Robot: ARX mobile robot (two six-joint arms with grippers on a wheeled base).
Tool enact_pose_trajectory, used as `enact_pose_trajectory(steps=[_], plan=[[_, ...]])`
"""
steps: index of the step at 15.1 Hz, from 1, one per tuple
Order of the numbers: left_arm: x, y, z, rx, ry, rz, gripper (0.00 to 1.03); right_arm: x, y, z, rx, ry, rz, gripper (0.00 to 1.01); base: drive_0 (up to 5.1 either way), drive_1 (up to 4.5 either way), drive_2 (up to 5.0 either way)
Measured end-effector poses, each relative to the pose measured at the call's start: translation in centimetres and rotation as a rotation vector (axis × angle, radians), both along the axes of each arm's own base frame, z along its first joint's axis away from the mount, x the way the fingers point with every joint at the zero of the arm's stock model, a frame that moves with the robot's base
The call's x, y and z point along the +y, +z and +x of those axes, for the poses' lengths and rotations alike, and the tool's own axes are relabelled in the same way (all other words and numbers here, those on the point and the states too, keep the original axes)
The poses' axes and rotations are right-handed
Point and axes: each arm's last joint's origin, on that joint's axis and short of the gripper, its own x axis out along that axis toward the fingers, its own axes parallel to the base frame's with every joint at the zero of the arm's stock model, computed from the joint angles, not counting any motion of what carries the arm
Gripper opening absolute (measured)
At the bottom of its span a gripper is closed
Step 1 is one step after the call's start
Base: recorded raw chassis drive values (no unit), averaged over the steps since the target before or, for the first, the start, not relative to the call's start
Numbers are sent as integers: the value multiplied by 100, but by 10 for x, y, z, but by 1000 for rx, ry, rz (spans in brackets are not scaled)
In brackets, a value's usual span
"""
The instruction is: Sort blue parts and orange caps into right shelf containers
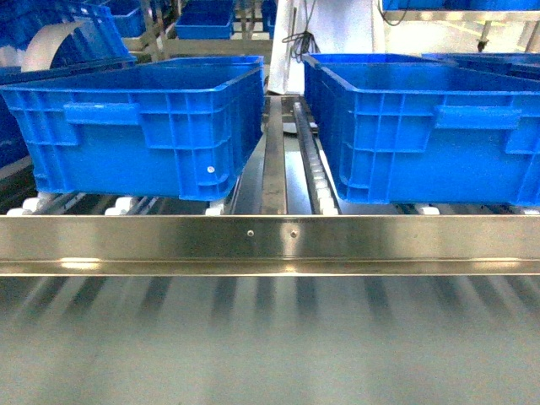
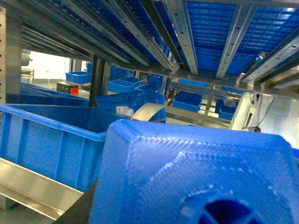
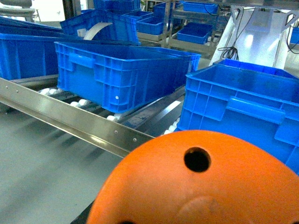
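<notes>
Head view shows two blue crates, left (image 1: 143, 126) and right (image 1: 430, 135), side by side on the steel shelf (image 1: 270, 245). An orange cap (image 3: 205, 186) fills the right wrist view's foreground; a blue part (image 2: 196, 177) fills the left's. Neither claw's jaws are visible, so I cannot tell their state.
</notes>
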Motion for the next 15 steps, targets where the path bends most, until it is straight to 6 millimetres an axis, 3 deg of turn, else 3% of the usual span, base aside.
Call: enact_pose_trajectory(steps=[5, 15], plan=[[0, 0, 0, -4, 0, -1, 46, 0, 1, 0, -5, 1, 0, 42, 0, 0, 0], [0, 0, 0, -5, -1, -1, 46, 0, 1, 0, -5, 0, 0, 42, 3, 419, -414]])
